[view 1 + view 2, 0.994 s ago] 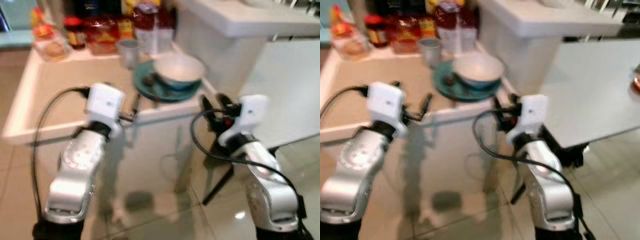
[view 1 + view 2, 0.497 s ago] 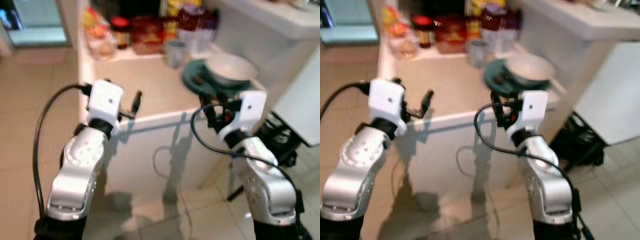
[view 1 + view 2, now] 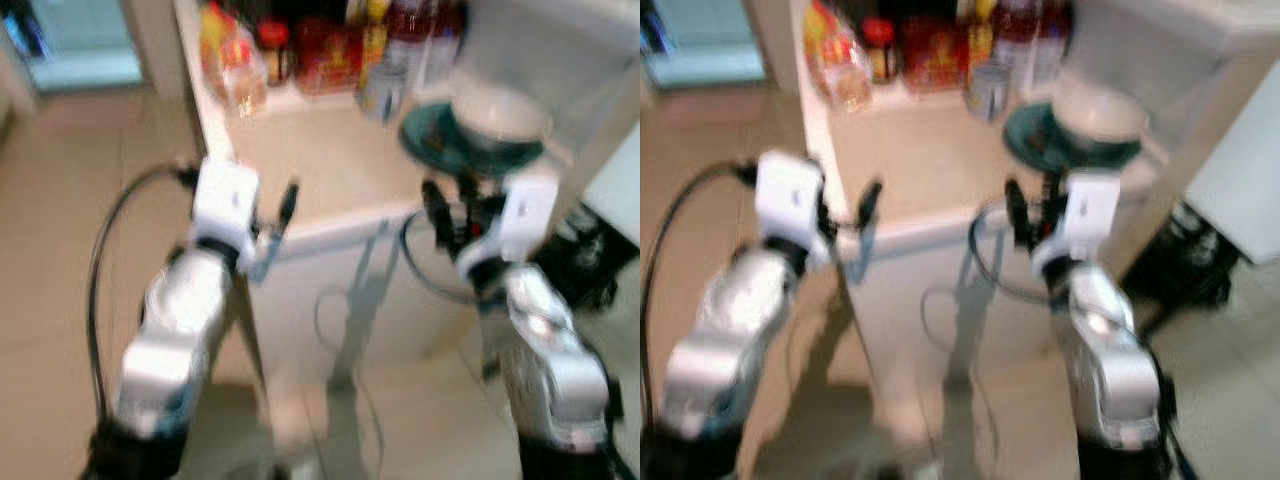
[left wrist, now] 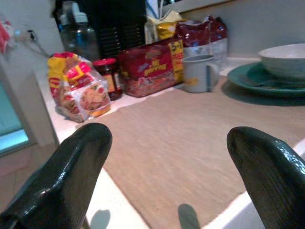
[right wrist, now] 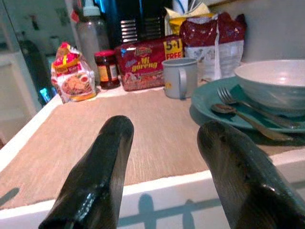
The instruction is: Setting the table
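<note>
Plate point(image 5: 217, 107): teal, on the right-hand part of the counter's beige mat, near the front edge.
Bowl point(image 5: 271, 83): pale, upright, on the plate, toward its far side.
Fork point(image 5: 248, 107) and spoon point(image 5: 238, 117): flat on the plate in front of the bowl, side by side, handles running toward the plate's right rim, heads pointing toward the mat's middle.
Mug point(image 5: 180, 77): grey, upright, just behind the plate's left rim, handle turned to the right.
Key relation: dish stack ahead of and slightly right of the right gripper, well to the right of the left one; right arm clearly nearer, so judged the likelier arm for the pickup.
Right gripper point(image 5: 164, 162): raised at the counter's front edge, just short of the plate, fingers spread wide, nothing held.
Left gripper point(image 4: 169, 183): also at the front edge, facing the bare mat, fingers parted wider than the right pair, nothing held.
Counter point(image 4: 119, 200): white rim around the mat, front lip between both grippers and the dishes.
Back row: noodle bag point(image 4: 78, 90), dark jar point(image 4: 106, 76), red noodle pack point(image 4: 150, 67), dark red bags point(image 5: 217, 40), water bottle point(image 5: 93, 36), all along the wall, well apart from the plate.
Stage: judged as approach, dishes untouched; head views blurred.
</note>
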Available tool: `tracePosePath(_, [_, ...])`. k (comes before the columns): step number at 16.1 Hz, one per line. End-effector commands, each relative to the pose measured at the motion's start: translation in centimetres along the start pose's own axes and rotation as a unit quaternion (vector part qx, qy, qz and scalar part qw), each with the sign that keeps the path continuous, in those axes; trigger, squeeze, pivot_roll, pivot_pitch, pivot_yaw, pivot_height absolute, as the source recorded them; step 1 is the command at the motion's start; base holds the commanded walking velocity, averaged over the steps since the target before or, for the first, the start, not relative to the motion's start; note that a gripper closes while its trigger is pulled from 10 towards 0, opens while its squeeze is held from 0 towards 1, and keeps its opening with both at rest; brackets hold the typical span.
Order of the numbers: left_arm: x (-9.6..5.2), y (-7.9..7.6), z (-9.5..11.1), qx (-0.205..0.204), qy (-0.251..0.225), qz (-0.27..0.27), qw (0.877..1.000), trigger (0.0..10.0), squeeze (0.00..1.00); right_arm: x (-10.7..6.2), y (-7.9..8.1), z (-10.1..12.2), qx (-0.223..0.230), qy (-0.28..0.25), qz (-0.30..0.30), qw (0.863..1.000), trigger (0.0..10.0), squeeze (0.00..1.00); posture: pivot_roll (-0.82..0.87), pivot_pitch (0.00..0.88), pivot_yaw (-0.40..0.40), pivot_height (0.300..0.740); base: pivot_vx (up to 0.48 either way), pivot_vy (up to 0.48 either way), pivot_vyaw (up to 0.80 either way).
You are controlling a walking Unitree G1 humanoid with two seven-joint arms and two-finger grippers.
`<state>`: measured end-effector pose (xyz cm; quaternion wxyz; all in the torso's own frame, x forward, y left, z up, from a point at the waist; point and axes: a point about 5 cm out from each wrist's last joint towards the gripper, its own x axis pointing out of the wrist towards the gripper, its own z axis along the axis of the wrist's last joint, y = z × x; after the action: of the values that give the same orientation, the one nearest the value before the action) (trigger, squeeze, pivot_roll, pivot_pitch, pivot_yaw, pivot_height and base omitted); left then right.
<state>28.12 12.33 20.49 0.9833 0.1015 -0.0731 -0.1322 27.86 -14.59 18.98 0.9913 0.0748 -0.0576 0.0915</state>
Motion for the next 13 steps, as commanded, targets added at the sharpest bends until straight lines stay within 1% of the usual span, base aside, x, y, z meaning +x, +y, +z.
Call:
tracePosePath(1, [0.2,-0.1,0.5,0.003,-0.009,-0.006,1.000,10.0,0.00,0.1,-0.3,0.6,-0.002,-0.008,-0.002,1.000,10.0,0.00,0.05,0.000,-0.039,0.740,0.304,0.000,0.00])
tracePosePath(5, [0.1,-0.2,0.5,0.004,-0.011,-0.011,1.000,10.0,0.00,0.1,-0.4,0.7,0.002,-0.008,-0.004,1.000,10.0,0.00,0.05,0.000,-0.039,0.740,0.332,0.000,0.00])
tracePosePath(9, [-0.1,-0.5,0.5,0.005,-0.011,-0.020,1.000,10.0,0.00,-0.5,-0.8,0.5,0.006,-0.006,-0.013,1.000,10.0,0.00,0.05,0.000,-0.035,0.740,0.344,0.000,-0.78])
tracePosePath(11, [0.0,-0.6,0.6,0.005,-0.012,-0.022,1.000,10.0,0.00,-0.5,-1.1,0.7,0.004,-0.007,-0.017,1.000,10.0,0.00,0.05,0.000,-0.034,0.740,0.345,0.000,-0.78])
tracePosePath(13, [0.0,-0.7,0.7,0.004,-0.015,-0.024,1.000,10.0,0.00,-0.3,-1.4,1.1,-0.003,-0.013,-0.019,1.000,10.0,0.00,0.05,0.000,-0.038,0.740,0.343,0.000,0.00])
